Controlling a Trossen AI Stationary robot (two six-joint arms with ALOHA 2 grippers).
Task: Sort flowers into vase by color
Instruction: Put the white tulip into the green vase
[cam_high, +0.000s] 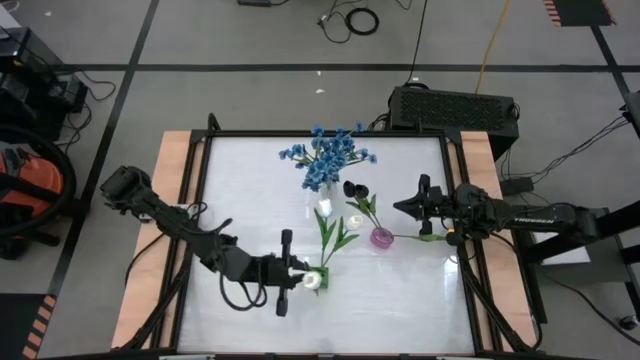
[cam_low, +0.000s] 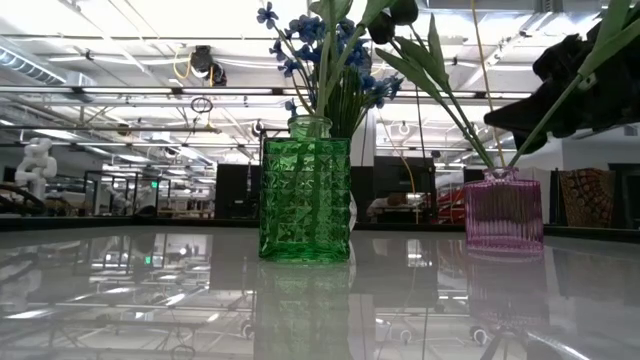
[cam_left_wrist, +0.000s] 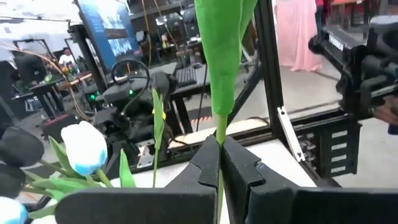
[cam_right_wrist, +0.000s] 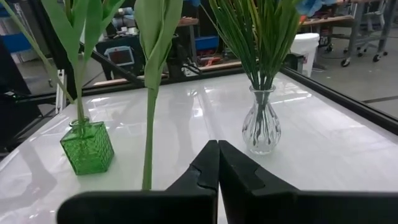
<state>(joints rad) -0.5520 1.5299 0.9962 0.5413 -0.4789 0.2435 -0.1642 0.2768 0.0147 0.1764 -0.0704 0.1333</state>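
Note:
My left gripper (cam_high: 300, 277) (cam_left_wrist: 219, 152) is shut on an upright green flower stem (cam_left_wrist: 219, 127). A white bud (cam_high: 313, 281) shows right at its fingertips, over the green vase (cam_low: 305, 200) (cam_right_wrist: 87, 146). Two more white tulips (cam_high: 325, 210) (cam_left_wrist: 84, 146) lean from that vase toward the far side. The pink vase (cam_high: 382, 237) (cam_low: 503, 210) holds dark tulips (cam_high: 352, 189). A clear vase (cam_right_wrist: 261, 127) holds the blue flowers (cam_high: 325, 155). My right gripper (cam_high: 398, 207) (cam_right_wrist: 217, 155) is shut at the right, beside the pink vase, and touches nothing. My left gripper pinches the thin stem (cam_left_wrist: 219, 134) between its two fingers, just below where a broad leaf (cam_left_wrist: 224, 50) widens. The fingers are level, come from the table's left and lie across the stem. The stem stands upright; the gripper hides its lower end.
Black rails (cam_high: 460, 200) frame the white tabletop, with wooden boards (cam_high: 165, 200) on both sides. A black box (cam_high: 452, 106) sits behind the far edge. The three vases stand close together in the middle. A leaning stem (cam_right_wrist: 149, 124) stands close in front of my right gripper.

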